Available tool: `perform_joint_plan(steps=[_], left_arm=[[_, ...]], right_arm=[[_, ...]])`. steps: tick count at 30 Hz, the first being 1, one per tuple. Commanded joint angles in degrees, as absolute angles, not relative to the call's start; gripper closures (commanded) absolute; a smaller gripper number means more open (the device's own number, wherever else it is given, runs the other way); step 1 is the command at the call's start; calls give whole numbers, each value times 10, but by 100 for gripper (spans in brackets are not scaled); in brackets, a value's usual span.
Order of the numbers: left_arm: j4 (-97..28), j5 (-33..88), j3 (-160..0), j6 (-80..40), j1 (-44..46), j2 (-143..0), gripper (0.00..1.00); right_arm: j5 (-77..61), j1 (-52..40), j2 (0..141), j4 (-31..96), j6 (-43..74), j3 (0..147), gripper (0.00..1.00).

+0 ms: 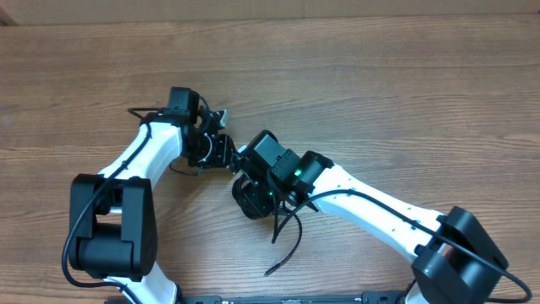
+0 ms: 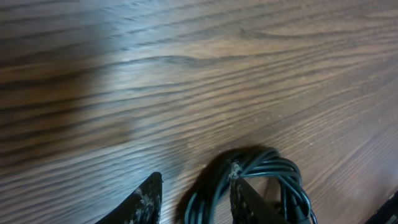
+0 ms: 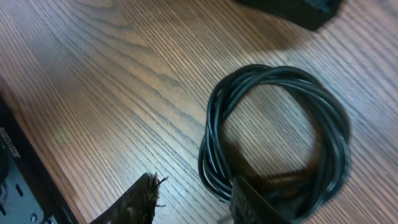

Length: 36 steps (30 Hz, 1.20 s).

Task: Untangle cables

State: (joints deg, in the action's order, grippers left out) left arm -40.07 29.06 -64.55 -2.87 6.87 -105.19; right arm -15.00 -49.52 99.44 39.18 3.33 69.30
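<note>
Right wrist view: right pincer [image 3: 195, 182] straddles the cables [image 3: 267, 70], jaws parted; left pincer [image 2: 195, 173] likewise, probably to spread them.

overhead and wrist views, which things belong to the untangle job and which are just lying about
Job: coiled cables, loose cable tail, left gripper, right gripper.
Just there: wooden table.

Far table [image 1: 354, 67] wide open, but left arm [image 1: 148, 152], right arm [image 1: 380, 211] and the coiled cables [image 3: 273, 73] crowd the middle.
</note>
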Motion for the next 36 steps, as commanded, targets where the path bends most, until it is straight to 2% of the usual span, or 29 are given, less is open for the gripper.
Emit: perform_joint_plan(steps=[1, 11, 19, 23, 28, 36], left_arm=[[-402, 279, -649, -19, 84, -1057, 64], [-397, 265, -637, -24, 98, -1070, 63], [-379, 312, -637, -17, 98, -1125, 66], [-379, 312, -638, -17, 97, -1125, 74], [-385, 314, -643, -17, 95, -1125, 96], [-404, 342, -663, 1, 64, -1125, 96]], right_arm=[[-166, -494, 1021, 380, 57, 704, 63], [-171, -459, 1032, 375, 103, 704, 62], [-392, -328, 1030, 393, 103, 717, 61], [-415, -301, 1030, 439, 101, 717, 62], [-410, -312, 1030, 434, 128, 701, 62], [-411, -339, 1030, 352, 214, 660, 63]])
